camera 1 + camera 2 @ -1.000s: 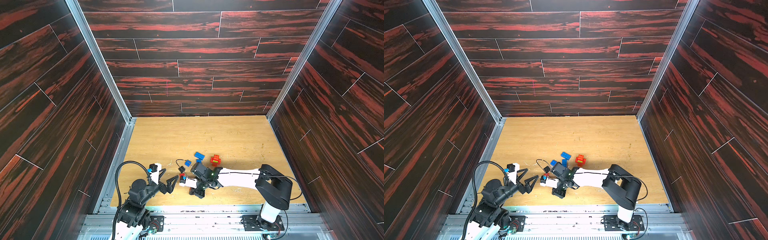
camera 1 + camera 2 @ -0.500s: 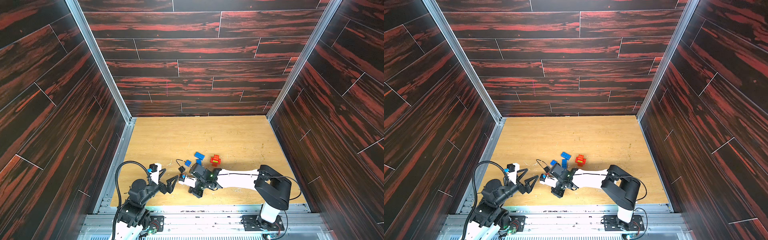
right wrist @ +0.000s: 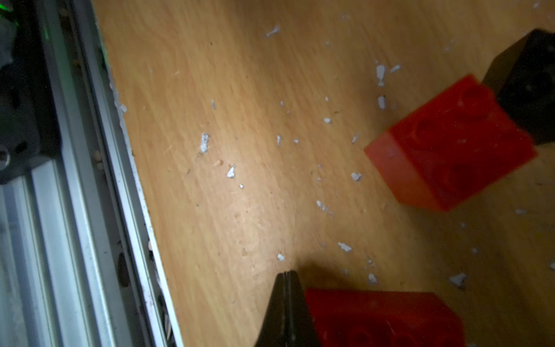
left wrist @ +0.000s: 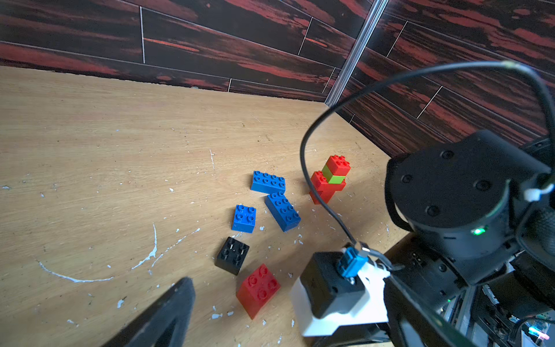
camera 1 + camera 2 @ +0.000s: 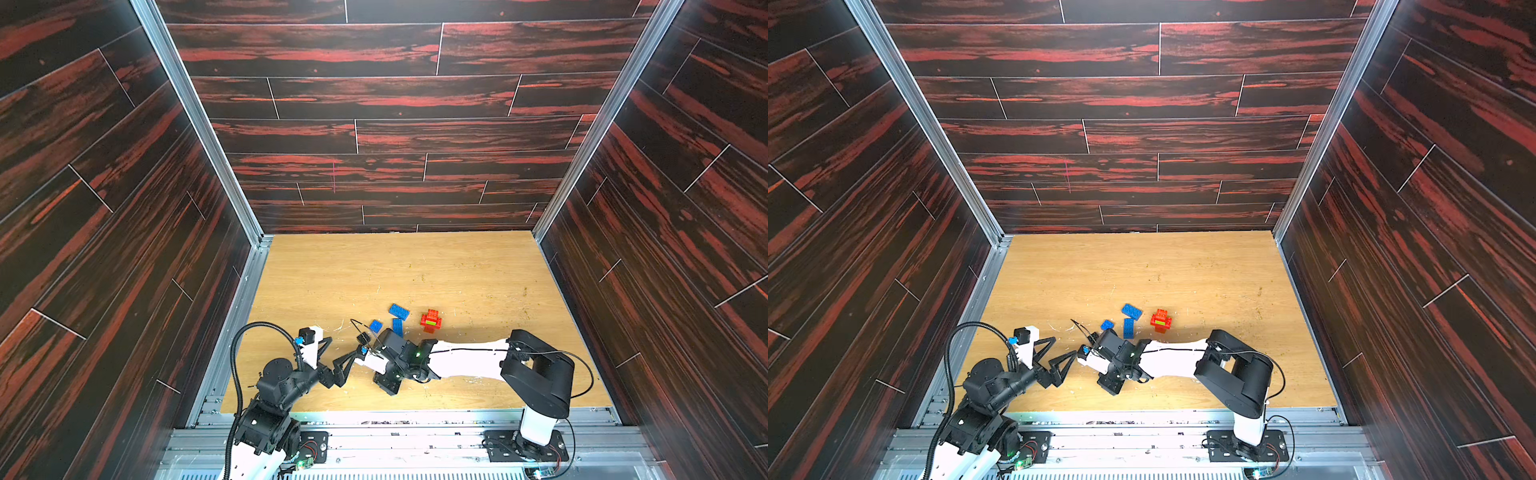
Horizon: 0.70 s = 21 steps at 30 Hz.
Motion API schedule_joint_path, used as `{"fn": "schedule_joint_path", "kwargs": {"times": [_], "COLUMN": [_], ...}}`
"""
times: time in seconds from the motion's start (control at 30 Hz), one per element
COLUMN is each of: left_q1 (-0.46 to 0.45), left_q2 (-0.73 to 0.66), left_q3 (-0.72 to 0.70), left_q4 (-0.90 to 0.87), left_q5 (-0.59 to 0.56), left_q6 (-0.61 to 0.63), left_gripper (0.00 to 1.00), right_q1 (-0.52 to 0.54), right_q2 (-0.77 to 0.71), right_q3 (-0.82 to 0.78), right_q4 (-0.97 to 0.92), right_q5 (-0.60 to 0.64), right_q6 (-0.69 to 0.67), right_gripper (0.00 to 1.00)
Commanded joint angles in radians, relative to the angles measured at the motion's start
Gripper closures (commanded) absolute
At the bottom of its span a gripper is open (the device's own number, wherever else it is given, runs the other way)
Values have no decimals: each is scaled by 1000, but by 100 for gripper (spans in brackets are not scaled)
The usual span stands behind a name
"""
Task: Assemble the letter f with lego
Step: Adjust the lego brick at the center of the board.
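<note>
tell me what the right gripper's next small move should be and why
Probably open the right gripper. Its jaws are shut with nothing between them, and the tips sit low over the table, right beside a red brick. Opening first would let the jaws straddle that brick for a pick-up; while shut, it could only push the brick.

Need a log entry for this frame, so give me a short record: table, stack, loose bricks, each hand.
table: bare wood board, flecked with white chips
stack: standing; red bricks, one green under the top red
blue bricks: three, loose, close together; two oblong, one square
black brick: loose, studs up
red brick: loose, next to black brick
second red brick: close beside right hand
left hand: open, nothing in it
right hand: shut, nothing held
</note>
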Motion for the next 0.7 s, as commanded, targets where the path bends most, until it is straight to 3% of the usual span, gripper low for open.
{"fn": "schedule_joint_path", "kwargs": {"times": [0.0,0.67], "left_q1": [-2,-2], "left_q2": [4,10], "left_q3": [-5,-5], "left_q4": [-9,-6], "left_q5": [4,8], "left_q6": [1,2], "left_gripper": [0,0], "right_q1": [9,8], "right_q2": [0,-52], "right_q3": [4,-11], "right_q4": [30,-71], "right_q5": [29,139], "right_q6": [44,169], "right_gripper": [100,100]}}
